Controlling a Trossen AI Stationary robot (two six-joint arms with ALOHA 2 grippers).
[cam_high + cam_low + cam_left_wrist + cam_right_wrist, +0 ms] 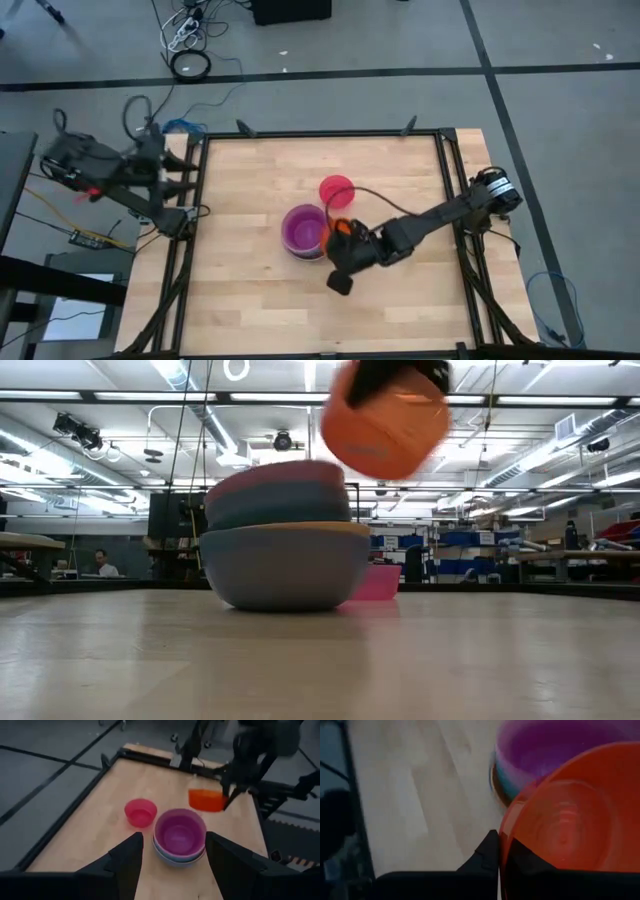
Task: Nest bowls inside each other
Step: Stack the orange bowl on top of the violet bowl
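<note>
The left gripper (190,185) waits at the table's left edge with its fingers (131,860) partly open and nothing between them.

Near the middle of the wooden table (250,300) stands the stack of nested bowls (305,230): a purple bowl (180,834) on top, blue rims below it, and a larger grey-blue bowl (285,570) at the base in the low view. Just beyond the stack, apart from it, sits a single magenta bowl (337,190).

To the right of the stack, the right gripper (343,232) is clamped on the rim of a red-orange bowl (385,420), one finger inside the wall and one outside, holding it tilted in the air above and beside the stack.

To do this step well, it seems best to carry the red-orange bowl over the purple one's centre, level it so the opening faces up, lower it until the bowls nearly meet, and only then release. A tilted drop could catch the purple rim and shove the stack.
</note>
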